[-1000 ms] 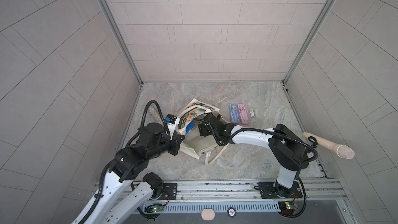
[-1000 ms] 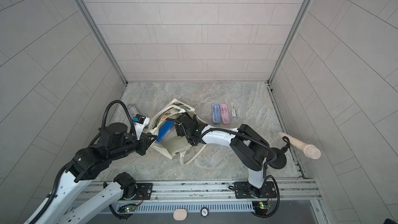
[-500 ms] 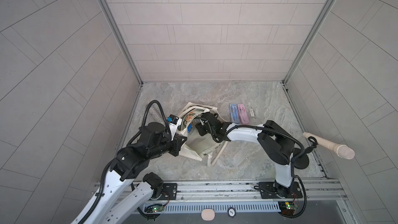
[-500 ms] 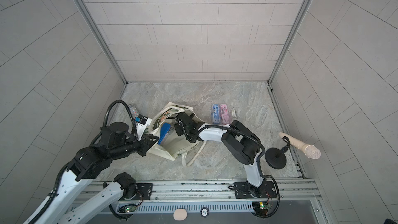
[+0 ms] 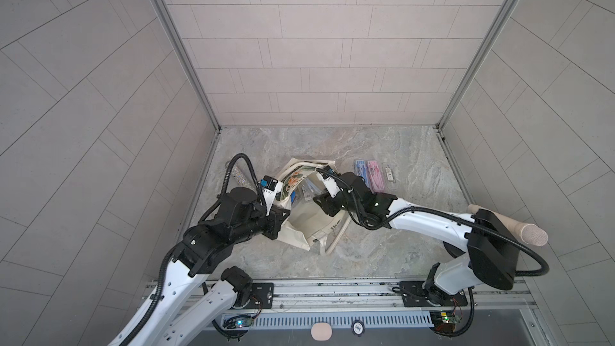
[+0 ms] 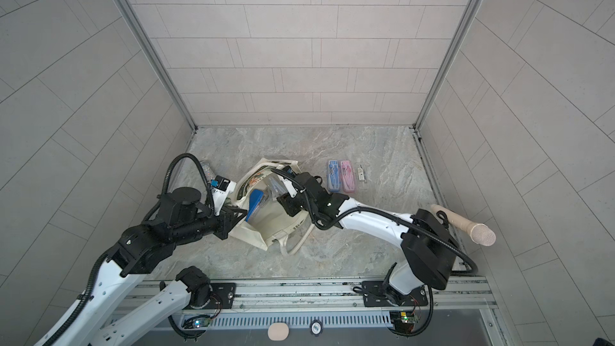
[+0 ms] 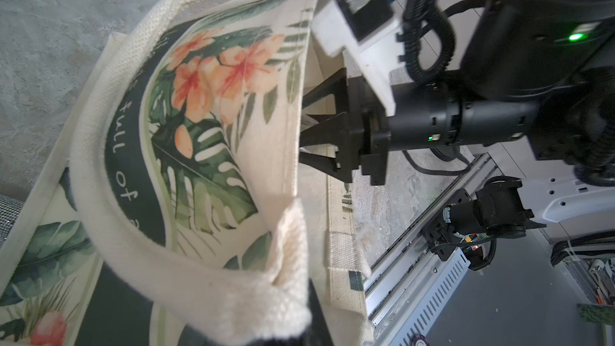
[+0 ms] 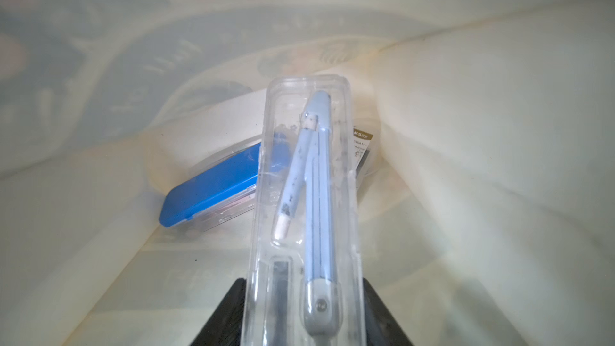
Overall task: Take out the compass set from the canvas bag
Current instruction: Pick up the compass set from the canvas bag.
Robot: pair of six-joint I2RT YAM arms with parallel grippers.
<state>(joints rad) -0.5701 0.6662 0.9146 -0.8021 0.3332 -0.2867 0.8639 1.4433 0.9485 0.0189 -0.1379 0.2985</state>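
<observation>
Compass set (image 8: pixel 309 214), a pale-blue compass in a clear plastic case, is inside the canvas bag (image 8: pixel 482 134). Its near end is clamped btwn the two black fingers (image 8: pixel 229 317) of the right end effector (image 8: pixel 303 286), and its far end points deeper in. Behind and partly under it lies a blue case (image 8: pixel 213 191), w/ a labelled clear pack (image 8: pixel 362 148) just past that, both also in the bag. In both top views the bag (image 5: pixel 301 228) (image 6: pixel 263 228) lies slumped on the marble worktop (image 5: pixel 382 247), mouth open toward the right arm's side. Its leaf-and-flower print face (image 7: pixel 213 121) is on the far side. The right end effector (image 6: pixel 283 202) reaches in thru that mouth, next to the blue case (image 6: pixel 255 202). Left end effector (image 5: pixel 279 218) is clenched on the bag's rim on the left side; the left wrist view shows fabric bunched there. One loop handle trails on the worktop nearer the rail. Farther back, apart from the bag, three items lie in a row: blue-backed case (image 5: pixel 360 172), pink-backed case (image 5: pixel 374 177), small clear case (image 5: pixel 388 174). A glittery cylinder (image 5: pixel 238 175) lies by the left wall, partly behind a cable. A beige rod (image 5: pixel 506 226) w/ a mesh-like end sticks out by the right wall.
</observation>
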